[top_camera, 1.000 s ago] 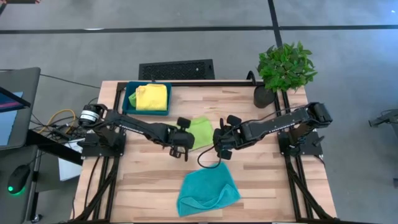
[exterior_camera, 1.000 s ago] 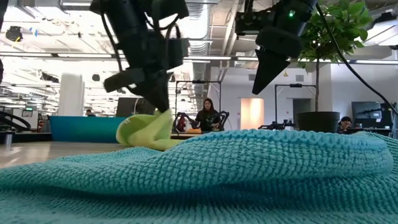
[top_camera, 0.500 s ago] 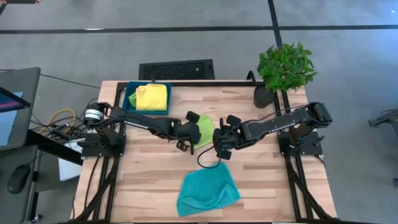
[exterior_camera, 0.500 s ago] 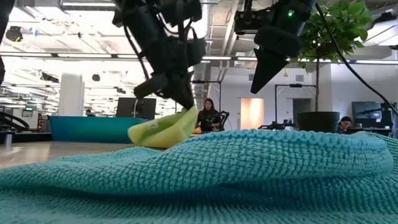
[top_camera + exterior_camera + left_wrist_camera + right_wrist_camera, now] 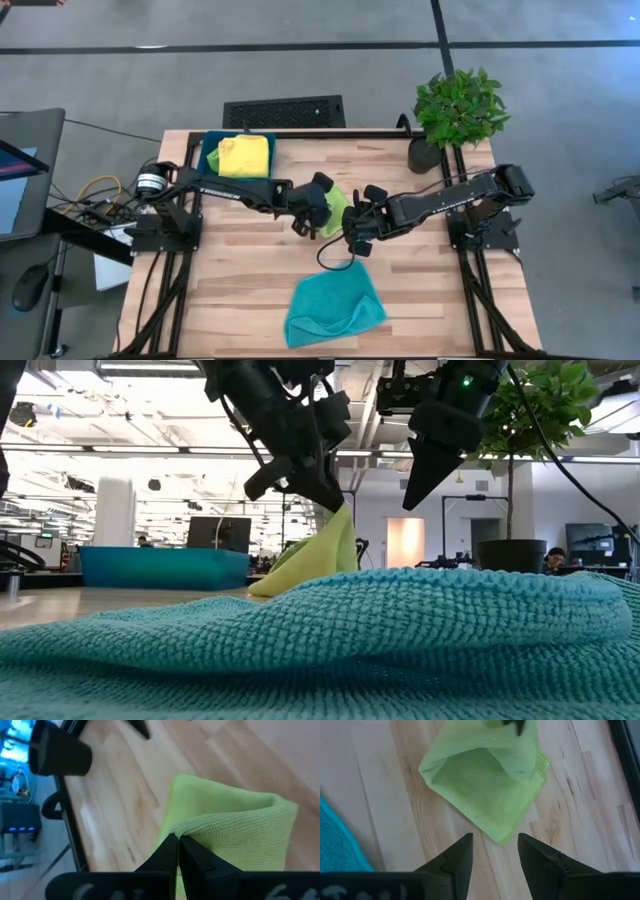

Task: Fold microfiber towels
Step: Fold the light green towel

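A lime green microfiber towel lies mid-table, one side raised like a tent. My left gripper is shut on that raised side. My right gripper hovers open just to the towel's right, above the table, nothing between its fingers. A teal towel lies crumpled at the near edge and fills the low view's foreground. A yellow towel rests in the dark-teal tray at far left, a bit of green showing under it. My left gripper pinches the lime towel's lifted edge between its two shut fingers; one layer or several, I cannot tell. The fingers slant down from the table's left. The held edge stands above the table, and the towel's lower part rests on the wood.
A potted plant stands at the far right corner. A black cable loops in the air beside my right gripper. Bare wood lies near left of the teal towel. People sit in the room behind.
My left gripper has gone up and toward the table's right, rolling as it went, still shut on the lime towel's edge. That edge has been lifted and drawn over the rest of the towel, which stays on the table.
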